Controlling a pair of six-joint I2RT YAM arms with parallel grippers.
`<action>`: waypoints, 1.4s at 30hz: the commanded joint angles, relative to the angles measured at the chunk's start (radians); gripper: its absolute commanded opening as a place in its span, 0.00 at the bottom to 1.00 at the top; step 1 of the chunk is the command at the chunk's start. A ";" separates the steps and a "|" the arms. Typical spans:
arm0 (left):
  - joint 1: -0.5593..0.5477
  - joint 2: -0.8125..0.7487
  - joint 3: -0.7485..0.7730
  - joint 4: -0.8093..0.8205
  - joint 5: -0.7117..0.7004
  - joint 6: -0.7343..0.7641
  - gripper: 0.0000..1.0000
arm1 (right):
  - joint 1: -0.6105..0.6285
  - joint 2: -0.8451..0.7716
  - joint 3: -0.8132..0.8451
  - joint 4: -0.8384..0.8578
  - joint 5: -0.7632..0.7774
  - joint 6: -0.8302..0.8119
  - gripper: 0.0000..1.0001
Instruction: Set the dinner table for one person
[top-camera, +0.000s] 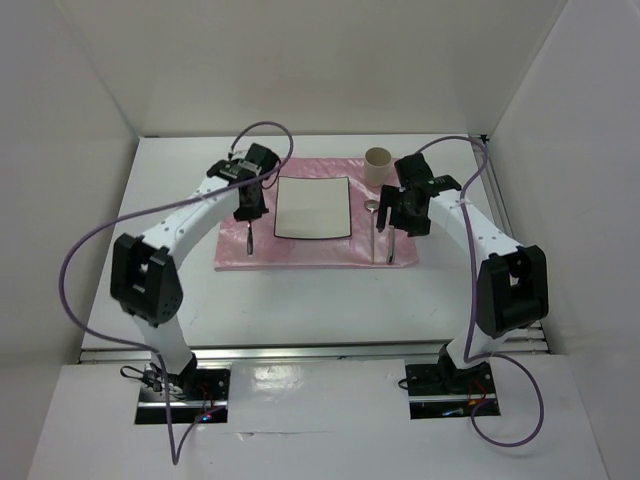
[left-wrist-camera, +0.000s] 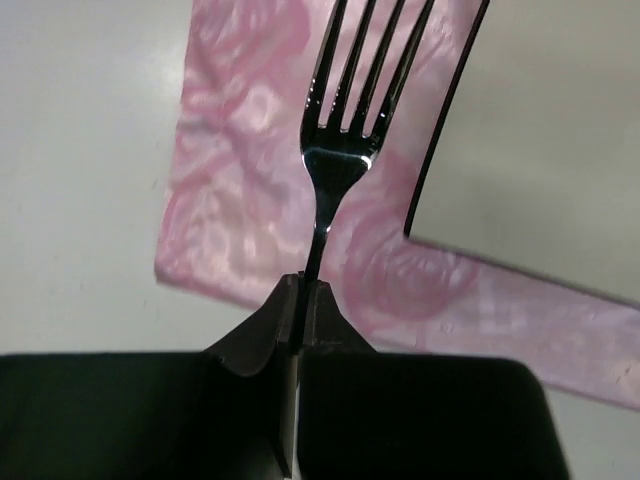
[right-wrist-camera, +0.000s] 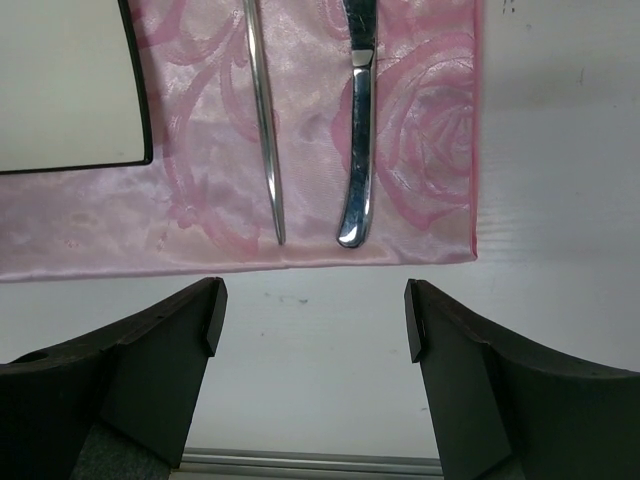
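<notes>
The dinner table (top-camera: 300, 300) is a white tabletop bearing a shiny pink cloth (top-camera: 300, 252). A white square plate (top-camera: 313, 208) with a dark rim lies on the middle of the cloth. My left gripper (top-camera: 250, 207) is shut on a metal fork (left-wrist-camera: 340, 150) by its handle, over the cloth's left part beside the plate (left-wrist-camera: 540, 150). I cannot tell whether the fork touches the cloth. A spoon (top-camera: 373, 215) and a knife (top-camera: 392, 243) lie on the cloth right of the plate. My right gripper (top-camera: 402, 215) is open and empty above their handles (right-wrist-camera: 358, 160).
A tan paper cup (top-camera: 378, 163) stands at the back right corner of the cloth. White walls close in the table at the back and sides. A metal rail (right-wrist-camera: 300, 462) runs along the near edge. Bare tabletop (right-wrist-camera: 560, 150) lies right of the cloth (right-wrist-camera: 420, 130).
</notes>
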 joint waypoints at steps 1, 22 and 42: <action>0.080 0.203 0.214 -0.034 0.140 0.198 0.00 | -0.012 -0.065 -0.019 0.005 0.012 0.016 0.84; 0.149 0.546 0.567 -0.133 0.245 0.260 0.60 | -0.064 -0.130 -0.027 -0.053 0.034 0.050 1.00; 0.149 -0.106 0.197 -0.058 0.377 0.343 0.62 | -0.082 -0.192 0.028 -0.052 0.104 0.093 1.00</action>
